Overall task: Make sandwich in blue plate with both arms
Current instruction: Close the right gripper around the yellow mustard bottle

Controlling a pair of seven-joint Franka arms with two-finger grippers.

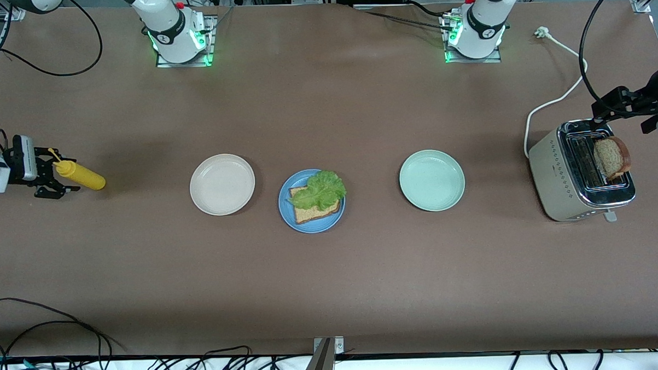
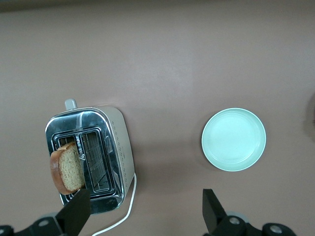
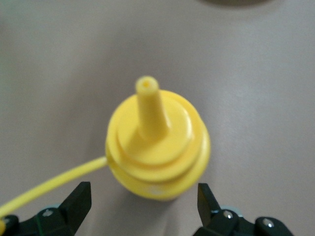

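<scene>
A brown tabletop [image 1: 332, 283] carries 3 plates in a row. The middle one, the blue plate [image 1: 289, 212], holds 1 bread slice [image 1: 314, 213] mostly covered by a lettuce leaf [image 1: 321, 188]. A cream plate [image 1: 222, 184] lies beside it toward the right arm's end, a mint-green plate [image 1: 432, 180] toward the left arm's end.

The left end effector [image 2: 142, 212] hovers over the toaster [image 1: 559, 182], wide open and empty; a second slice [image 1: 612, 157] stands in a slot, its lower part hidden.

The right end effector [image 3: 142, 206] is open around a yellow squeeze bottle [image 1: 79, 174], gripping nothing.
</scene>
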